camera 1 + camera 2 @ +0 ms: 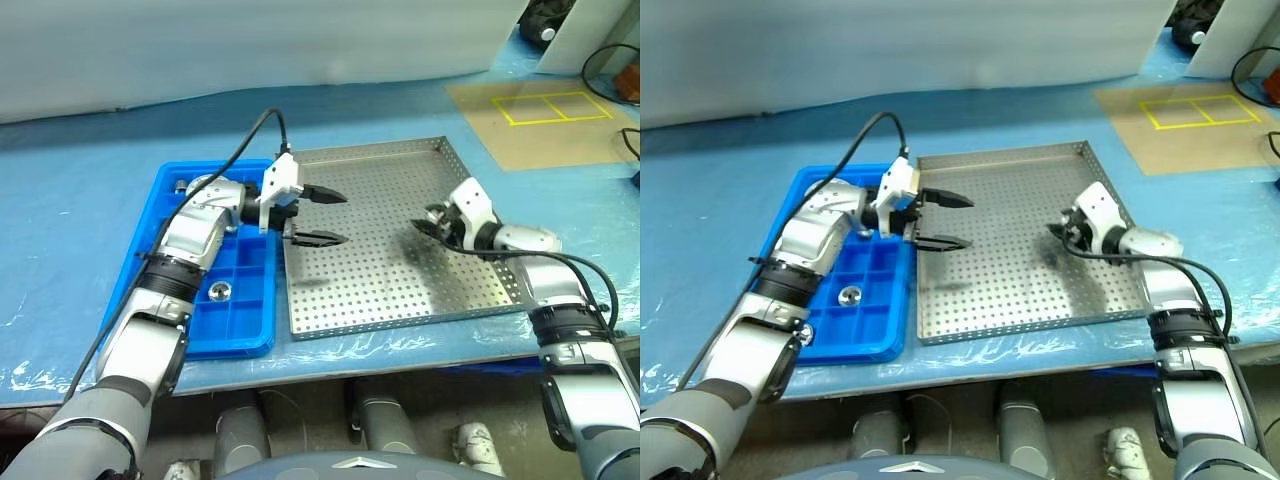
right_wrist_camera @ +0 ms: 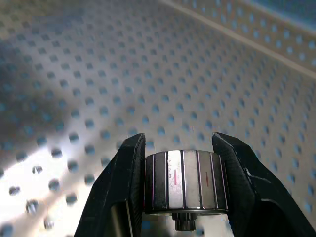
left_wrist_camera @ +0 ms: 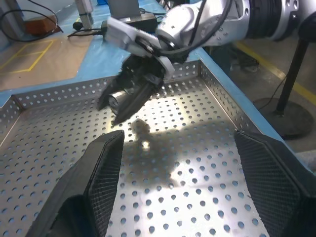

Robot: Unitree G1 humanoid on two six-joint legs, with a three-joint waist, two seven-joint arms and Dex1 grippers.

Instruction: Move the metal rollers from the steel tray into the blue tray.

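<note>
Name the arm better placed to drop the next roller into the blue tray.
Left, by position: its open hand hovers beside the blue tray. But the right hand holds the roller over the steel tray.

The steel tray (image 1: 400, 280) is dull grey perforated sheet metal. The blue tray (image 1: 245, 335) is glossy plastic. The ribbed roller (image 2: 185, 180) gleams metallic.

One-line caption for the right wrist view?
Right pincer shut on a metal roller, above the steel tray.
</note>
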